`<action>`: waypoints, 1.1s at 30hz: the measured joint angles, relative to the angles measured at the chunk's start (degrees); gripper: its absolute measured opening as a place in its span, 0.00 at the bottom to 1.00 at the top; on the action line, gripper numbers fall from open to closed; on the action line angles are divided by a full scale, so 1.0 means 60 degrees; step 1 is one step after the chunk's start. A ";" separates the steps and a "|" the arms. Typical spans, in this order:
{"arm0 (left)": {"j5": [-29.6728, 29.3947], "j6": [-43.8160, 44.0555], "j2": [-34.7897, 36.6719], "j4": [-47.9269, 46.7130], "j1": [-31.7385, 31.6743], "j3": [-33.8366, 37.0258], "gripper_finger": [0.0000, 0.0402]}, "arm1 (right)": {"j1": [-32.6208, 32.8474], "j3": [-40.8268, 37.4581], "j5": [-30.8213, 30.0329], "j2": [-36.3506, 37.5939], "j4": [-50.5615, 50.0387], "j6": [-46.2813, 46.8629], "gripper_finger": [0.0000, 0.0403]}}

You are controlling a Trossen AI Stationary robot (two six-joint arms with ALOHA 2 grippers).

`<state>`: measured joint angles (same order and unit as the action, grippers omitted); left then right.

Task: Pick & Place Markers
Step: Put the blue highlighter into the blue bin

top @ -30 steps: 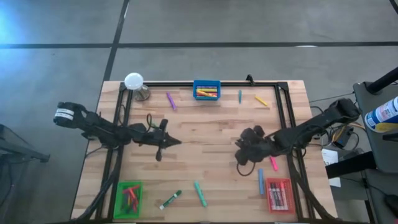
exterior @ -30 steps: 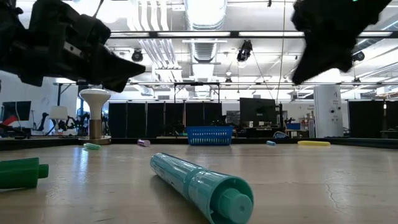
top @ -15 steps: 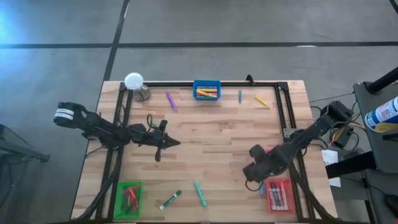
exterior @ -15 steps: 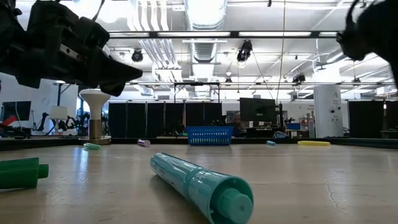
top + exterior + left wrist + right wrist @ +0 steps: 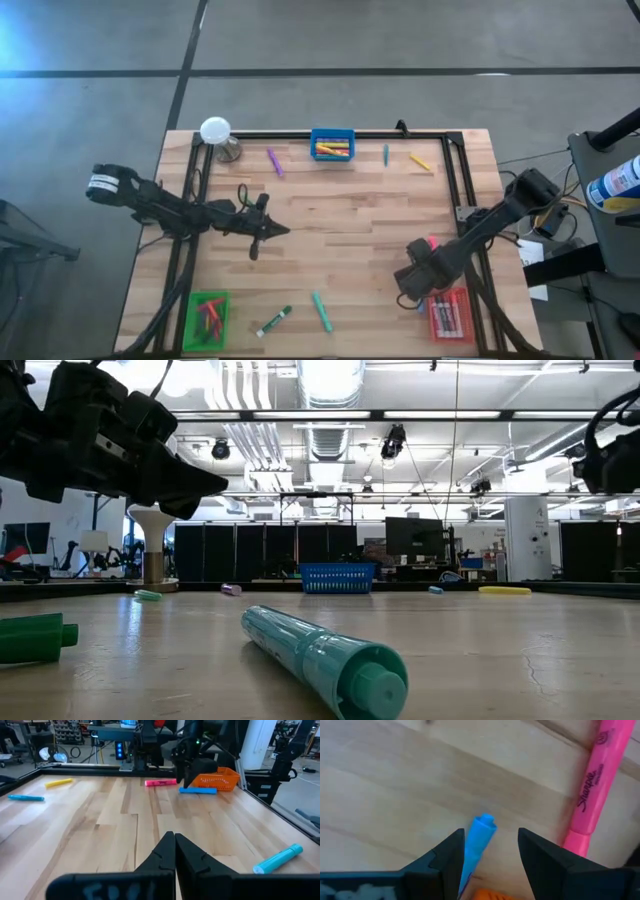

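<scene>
My right gripper [image 5: 418, 290] hangs pointing down over a blue marker [image 5: 479, 840] that lies flat on the table beside the red tray [image 5: 450, 315]. Its open fingers stand one on each side of the marker's capped end without touching it; the right wrist view shows this gripper [image 5: 490, 834] from above. A pink marker [image 5: 592, 785] lies close by. My left gripper [image 5: 270, 230] waits shut over the table's left middle, pointing level, and appears again in its wrist view [image 5: 172, 851].
Loose markers lie about: teal [image 5: 321, 311] and green-white [image 5: 273, 321] near the front, purple [image 5: 275, 162], teal [image 5: 386, 154] and yellow [image 5: 420, 161] at the back. A blue tray [image 5: 332, 144] stands far centre, a green tray [image 5: 208, 318] near left, a white lamp [image 5: 215, 130] far left.
My right gripper has swung from the table's middle toward the near right corner, sunk lower and tipped to point down over the blue marker by the red tray. No marker has moved.
</scene>
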<state>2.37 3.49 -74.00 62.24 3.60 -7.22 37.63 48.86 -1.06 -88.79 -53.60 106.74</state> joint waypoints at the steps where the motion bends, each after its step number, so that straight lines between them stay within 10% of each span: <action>1: 0.0000 0.0000 0.0000 0.0000 0.0000 0.0000 0.00 | 0.0000 -0.0009 0.0000 -0.0052 0.0008 0.0003 0.44; 21: -0.0004 0.0253 0.0000 -0.0117 0.0000 0.0000 0.00 | -0.0084 -0.0032 -0.0133 -0.0889 0.1119 -0.0533 0.23; 33: -0.0012 0.0247 0.0000 -0.0268 -0.0040 0.0004 0.00 | -0.0378 0.1071 -0.2941 0.0206 0.1323 -0.2766 0.20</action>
<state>2.30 4.97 -74.00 60.63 3.36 -7.20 35.36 55.28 -18.70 -87.56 -45.66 90.14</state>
